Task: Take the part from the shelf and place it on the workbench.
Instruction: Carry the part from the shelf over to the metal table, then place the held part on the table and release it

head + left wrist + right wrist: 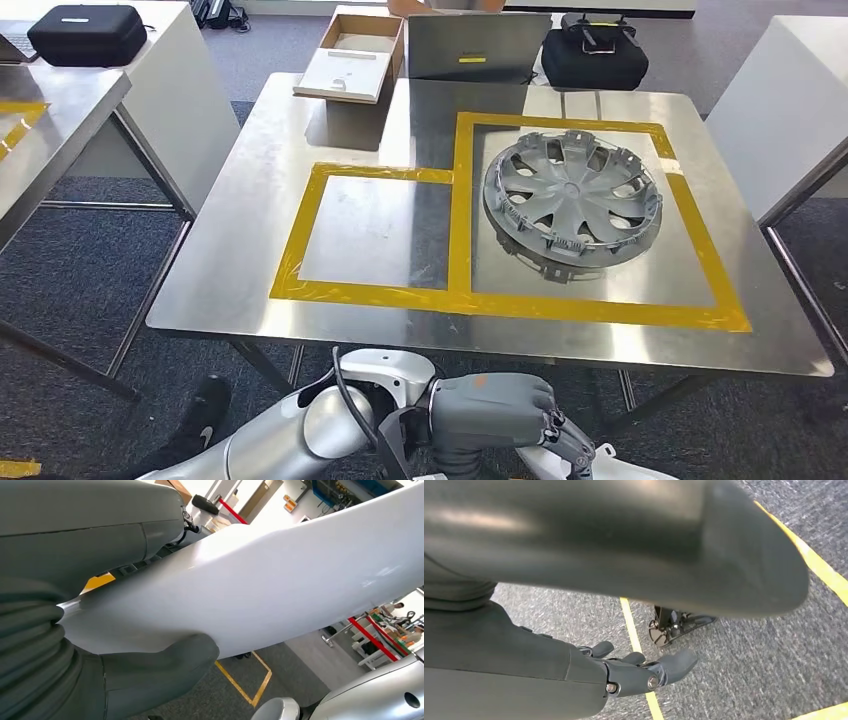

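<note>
Grey and ribbed, the left robot hand sits at the bottom centre of the head view, below the near edge of the tabletop, pointing toward the right of the frame with its forearm lying across the robot's front. In the left wrist view its thumb and fingers lie on either side of a broad white curved surface. I cannot tell whether that is a held piece or part of the robot's own shell, so I cannot tell the state of its grasp. The right robot hand hangs over the grey carpeted floor, with its fingers apart, only slightly bent, and nothing in them.

One part, a grey plastic wheel cover, lies up and to the right of the left robot hand in the head view. It rests on the steel inside the larger square of yellow tape, right of centre, clipped side up. It is round, so it offers no long axis to line up on. The smaller taped square to its left holds nothing.

With the wheel cover on the tabletop but the left robot hand's grasp unclear, I cannot say whether the placing is done. The left robot hand appears the nearer of the two, should the wheel cover need any adjusting.
</note>
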Controlling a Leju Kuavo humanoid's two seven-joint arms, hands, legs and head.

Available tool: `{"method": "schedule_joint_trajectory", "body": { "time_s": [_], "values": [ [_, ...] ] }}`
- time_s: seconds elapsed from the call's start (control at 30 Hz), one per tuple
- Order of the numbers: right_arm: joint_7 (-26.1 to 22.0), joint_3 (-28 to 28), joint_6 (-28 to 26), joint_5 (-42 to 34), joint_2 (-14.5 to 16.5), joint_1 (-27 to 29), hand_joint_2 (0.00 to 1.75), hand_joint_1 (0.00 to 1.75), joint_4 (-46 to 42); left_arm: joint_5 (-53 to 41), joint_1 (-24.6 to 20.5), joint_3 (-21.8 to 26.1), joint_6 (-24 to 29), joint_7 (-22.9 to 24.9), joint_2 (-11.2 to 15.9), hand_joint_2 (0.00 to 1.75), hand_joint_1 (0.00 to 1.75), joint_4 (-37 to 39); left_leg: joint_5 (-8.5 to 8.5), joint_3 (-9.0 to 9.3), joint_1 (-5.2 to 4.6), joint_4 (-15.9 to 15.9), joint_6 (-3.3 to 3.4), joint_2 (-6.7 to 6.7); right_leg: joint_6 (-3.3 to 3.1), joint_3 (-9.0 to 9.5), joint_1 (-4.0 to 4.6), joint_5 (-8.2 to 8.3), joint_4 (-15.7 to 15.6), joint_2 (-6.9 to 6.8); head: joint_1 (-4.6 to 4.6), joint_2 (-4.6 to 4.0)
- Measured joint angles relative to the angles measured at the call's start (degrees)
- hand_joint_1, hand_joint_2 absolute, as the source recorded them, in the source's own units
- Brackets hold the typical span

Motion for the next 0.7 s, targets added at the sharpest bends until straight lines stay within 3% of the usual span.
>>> {"method": "schedule_joint_trajectory", "body": {
  "time_s": [0.07, 0.13, 0.17, 0.2, 0.23, 0.33, 0.37, 0.4, 0.7],
  "values": [
    [0.0, 0.0, 0.1, 0.0, 0.0, -0.1, 0.00, 0.00, 0.0, 0.0, -0.1, 0.0, 0.1, -0.1, -0.1, 1.75, 1.75, 0.1, -0.89, 1.29, 0.10, -0.3, 0.57, -0.01, 0.28, -3.86, -0.08, -0.57, 6.1, -0.04, 0.18, 0.00],
    [0.0, 0.1, 0.1, 0.0, 0.0, 0.0, 0.00, 0.00, 0.0, 0.0, -0.1, -0.1, 0.1, -0.1, -0.1, 1.75, 1.75, 0.2, -2.01, 2.37, -0.01, -0.3, 0.83, -0.06, 0.55, -8.91, -0.10, -3.67, 12.1, -0.06, 0.28, 0.00],
    [0.0, 0.1, 0.1, 0.1, 0.0, 0.1, 0.00, 0.00, 0.0, 0.0, 0.0, -0.1, 0.1, -0.1, -0.1, 1.75, 1.75, 0.3, -2.63, 3.05, -0.07, -0.3, 0.87, -0.14, 0.62, -10.77, -0.11, -5.02, 13.3, -0.06, 0.30, 0.00],
    [0.0, 0.1, 0.1, 0.2, 0.0, 0.2, 0.00, 0.00, 0.0, 0.0, 0.0, -0.1, 0.2, -0.1, -0.1, 1.75, 1.75, 0.3, -3.26, 3.84, -0.11, -0.3, 0.84, -0.24, 0.61, -11.79, -0.12, -5.27, 12.9, -0.06, 0.32, 0.00],
    [0.0, 0.2, 0.1, 0.2, 0.0, 0.3, 0.00, 0.00, 0.0, 0.0, 0.0, -0.2, 0.3, 0.0, 0.0, 1.75, 1.75, 0.4, -3.89, 4.74, -0.13, -0.3, 0.74, -0.32, 0.55, -11.97, -0.11, -4.01, 10.8, -0.07, 0.36, 0.00],
    [0.1, 0.2, 0.0, 0.5, 0.0, 0.5, 0.00, 0.00, 0.0, -0.1, 0.0, -0.2, 0.8, 0.2, 0.1, 1.75, 1.75, 0.3, -5.73, 6.99, -0.22, -0.1, 0.12, -0.41, -0.09, -10.30, 0.09, 5.02, 0.6, -0.11, 0.51, 0.00],
    [0.2, 0.3, 0.0, 0.6, 0.0, 0.6, 0.00, 0.00, 0.0, -0.1, 0.0, -0.2, 1.0, 0.3, 0.2, 1.75, 1.75, 0.3, -6.17, 7.25, -0.25, -0.2, -0.19, -0.46, -0.47, -9.92, 0.26, 7.09, -1.3, -0.12, 0.54, 0.00],
    [0.3, 0.3, 0.0, 0.7, 0.0, 0.6, 0.00, 0.00, 0.0, -0.2, 0.0, -0.3, 1.3, 0.4, 0.3, 1.75, 1.75, 0.3, -6.48, 7.32, -0.30, -0.1, -0.48, -0.52, -0.81, -9.75, 0.37, 8.08, -2.1, -0.12, 0.54, 0.00],
    [0.4, 0.5, 0.1, 0.7, 0.1, 0.4, 0.00, 0.00, 0.0, -2.5, -0.2, -0.5, 6.9, 0.8, 1.5, 1.75, 1.75, -0.4, -7.29, 9.61, -0.41, -2.3, -0.96, -0.40, -1.84, -8.21, 0.52, 6.96, -2.6, 0.03, 0.45, 0.00]
  ]
}}
